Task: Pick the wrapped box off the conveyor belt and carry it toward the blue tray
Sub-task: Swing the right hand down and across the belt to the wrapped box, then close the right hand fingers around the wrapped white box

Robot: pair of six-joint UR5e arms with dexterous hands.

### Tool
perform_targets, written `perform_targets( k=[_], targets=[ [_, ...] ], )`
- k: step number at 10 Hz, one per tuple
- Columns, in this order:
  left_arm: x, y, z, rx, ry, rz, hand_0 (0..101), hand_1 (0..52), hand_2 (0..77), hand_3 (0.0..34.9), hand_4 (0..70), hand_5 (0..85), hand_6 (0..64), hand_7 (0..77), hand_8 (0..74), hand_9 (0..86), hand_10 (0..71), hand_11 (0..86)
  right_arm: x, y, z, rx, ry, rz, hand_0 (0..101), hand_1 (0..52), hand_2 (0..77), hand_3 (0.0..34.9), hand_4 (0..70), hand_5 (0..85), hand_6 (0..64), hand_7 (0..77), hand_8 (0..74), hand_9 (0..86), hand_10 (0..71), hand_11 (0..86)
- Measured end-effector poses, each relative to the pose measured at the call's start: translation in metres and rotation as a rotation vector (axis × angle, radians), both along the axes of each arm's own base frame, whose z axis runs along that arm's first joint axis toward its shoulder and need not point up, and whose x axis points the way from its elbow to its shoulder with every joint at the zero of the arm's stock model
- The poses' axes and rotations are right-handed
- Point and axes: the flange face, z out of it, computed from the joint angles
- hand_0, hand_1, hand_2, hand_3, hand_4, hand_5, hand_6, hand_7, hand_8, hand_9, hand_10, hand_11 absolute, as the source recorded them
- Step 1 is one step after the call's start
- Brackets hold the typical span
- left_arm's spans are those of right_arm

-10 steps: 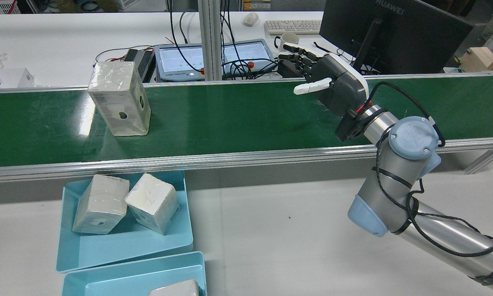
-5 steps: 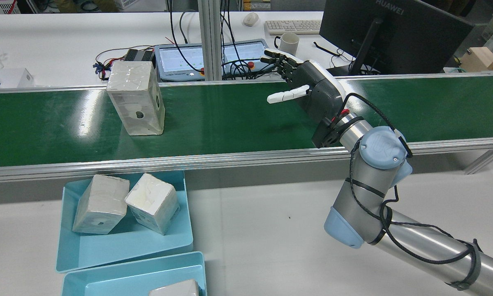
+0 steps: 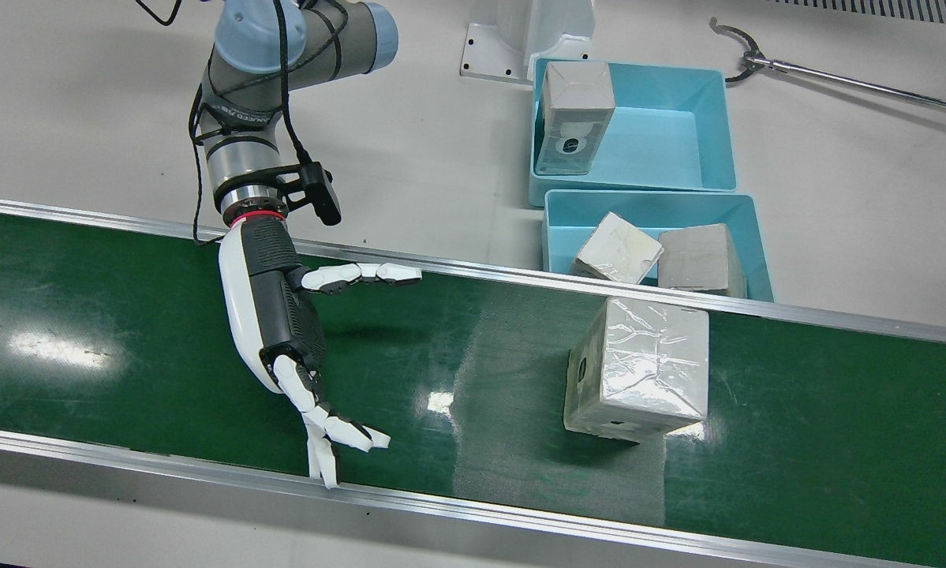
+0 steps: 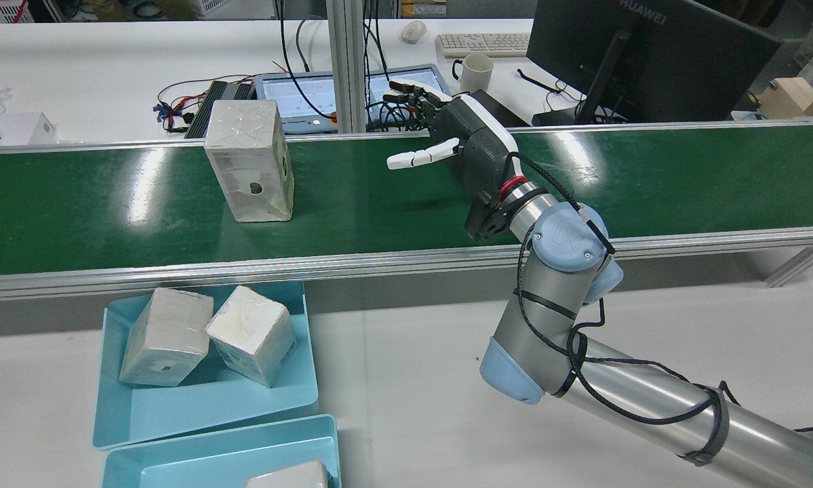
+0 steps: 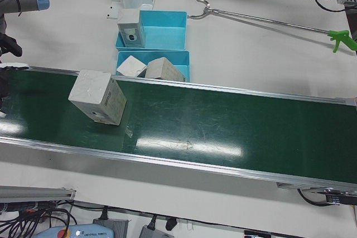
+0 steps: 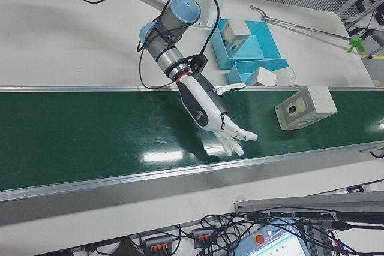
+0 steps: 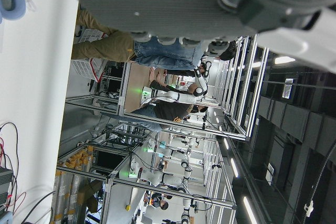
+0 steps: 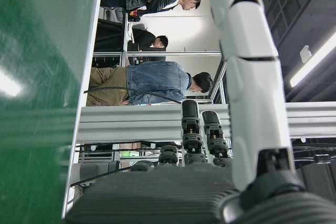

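The wrapped box stands upright on the green conveyor belt; it also shows in the front view, the left-front view and the right-front view. My right hand is open above the belt, fingers spread toward the box, with a clear gap between them. It also shows in the front view and the right-front view. The blue tray sits just in front of the belt and holds two wrapped boxes. My left hand shows only in its own view.
A second blue tray with one wrapped box sits in front of the first. A long grabber tool lies on the table. A monitor, a tablet and a mug stand beyond the belt's far rail.
The wrapped box has travelled along the belt toward my right hand. My right arm has swung the open hand along the belt toward the box, narrowing the gap.
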Motion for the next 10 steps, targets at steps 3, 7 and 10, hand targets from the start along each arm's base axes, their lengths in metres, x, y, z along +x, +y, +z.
perform_targets(
  k=[3,7,10],
  targets=[
    [0.000,0.000,0.000,0.000,0.000,0.000,0,0.0,1.1,0.0,0.5,1.1,0.5,0.5,0.5,0.0,0.0,0.5,-0.034,0.013,-0.026,0.013,0.000,0.012,52,19.6,13.1,1.8,10.9,16.4,7.6,22.4,3.8,4.9,0.0,1.1],
    [0.000,0.000,0.000,0.000,0.000,0.000,0,0.0,0.5,0.0,0.5,1.1,0.5,0.5,0.5,0.5,0.0,0.5,-0.055,0.024,-0.048,0.024,0.005,0.045,53,20.7,14.2,3.7,10.9,15.3,4.9,22.4,2.7,4.9,0.0,1.1],
    [0.000,0.000,0.000,0.000,0.000,0.000,0,0.0,1.1,0.0,0.5,1.1,0.5,0.5,0.5,0.0,0.0,0.5,-0.077,0.024,-0.050,0.016,0.031,0.049,53,20.7,14.7,5.4,8.7,15.3,6.5,19.6,2.7,4.9,0.0,1.1]
  ],
)
